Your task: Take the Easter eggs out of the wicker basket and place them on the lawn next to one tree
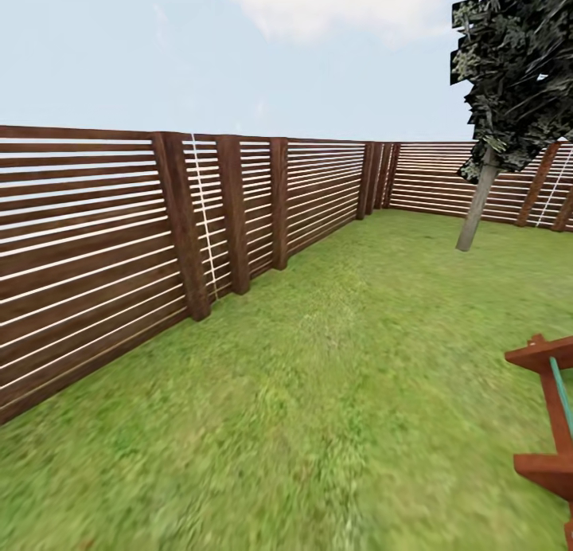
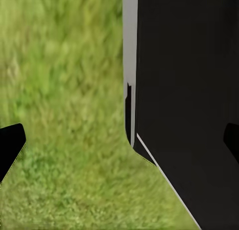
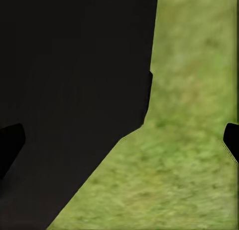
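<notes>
While the robot is on its way across the lawn (image 1: 334, 392), no basket or eggs are in sight, so the step in hand looks like searching. Both grippers hang released and empty: the left gripper (image 2: 119, 140) has its fingertips spread wide over grass beside the robot's dark body (image 2: 189, 90), and the right gripper (image 3: 119, 140) likewise. A tree (image 1: 477, 209) stands far ahead by the fence (image 1: 103, 240). Best to turn slowly, steering clear of the red wooden frame (image 1: 549, 408), until the basket appears.
</notes>
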{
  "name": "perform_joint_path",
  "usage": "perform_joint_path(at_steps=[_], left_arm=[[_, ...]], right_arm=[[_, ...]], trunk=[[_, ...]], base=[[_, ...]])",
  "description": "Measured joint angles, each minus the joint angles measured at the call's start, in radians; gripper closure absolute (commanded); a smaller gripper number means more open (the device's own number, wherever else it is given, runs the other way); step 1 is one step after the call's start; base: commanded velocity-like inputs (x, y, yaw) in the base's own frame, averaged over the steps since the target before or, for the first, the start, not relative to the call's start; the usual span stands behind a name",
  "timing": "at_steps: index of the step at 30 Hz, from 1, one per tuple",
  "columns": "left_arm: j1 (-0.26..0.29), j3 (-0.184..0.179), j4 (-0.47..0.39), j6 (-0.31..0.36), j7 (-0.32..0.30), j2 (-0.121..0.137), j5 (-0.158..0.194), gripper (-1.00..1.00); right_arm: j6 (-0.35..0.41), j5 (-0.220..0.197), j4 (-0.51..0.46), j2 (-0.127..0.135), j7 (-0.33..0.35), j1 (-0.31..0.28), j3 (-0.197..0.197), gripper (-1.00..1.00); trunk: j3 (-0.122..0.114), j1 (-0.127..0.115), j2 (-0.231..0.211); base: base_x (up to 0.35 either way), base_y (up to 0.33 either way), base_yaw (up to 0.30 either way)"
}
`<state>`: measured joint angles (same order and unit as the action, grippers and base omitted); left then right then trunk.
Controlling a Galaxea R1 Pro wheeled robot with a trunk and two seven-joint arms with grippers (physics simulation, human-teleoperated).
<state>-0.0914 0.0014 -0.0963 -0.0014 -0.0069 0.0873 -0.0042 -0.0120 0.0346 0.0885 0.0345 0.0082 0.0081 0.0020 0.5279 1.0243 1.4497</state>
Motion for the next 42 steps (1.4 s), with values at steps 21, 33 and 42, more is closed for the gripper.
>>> perform_joint_path(at_steps=[21,33,42], left_arm=[[0.000,0.000,0.000,0.000,0.000,0.000,0.000,-1.00],[0.000,0.000,0.000,0.000,0.000,0.000,-0.001,-1.00],[0.000,0.000,0.000,0.000,0.000,0.000,-0.001,-1.00]], right_arm=[[0.002,0.000,0.000,-0.001,-0.001,0.000,0.000,-1.00],[0.002,0.000,0.000,-0.002,-0.001,0.000,0.001,-1.00],[-0.001,0.002,0.000,-0.005,-0.001,0.000,0.001,-1.00]], trunk=[[0.000,0.000,0.000],[0.000,0.000,0.000],[0.004,0.000,0.000]], base=[[0.334,0.000,0.000],[0.334,0.000,-0.004],[0.334,0.000,-0.151]])
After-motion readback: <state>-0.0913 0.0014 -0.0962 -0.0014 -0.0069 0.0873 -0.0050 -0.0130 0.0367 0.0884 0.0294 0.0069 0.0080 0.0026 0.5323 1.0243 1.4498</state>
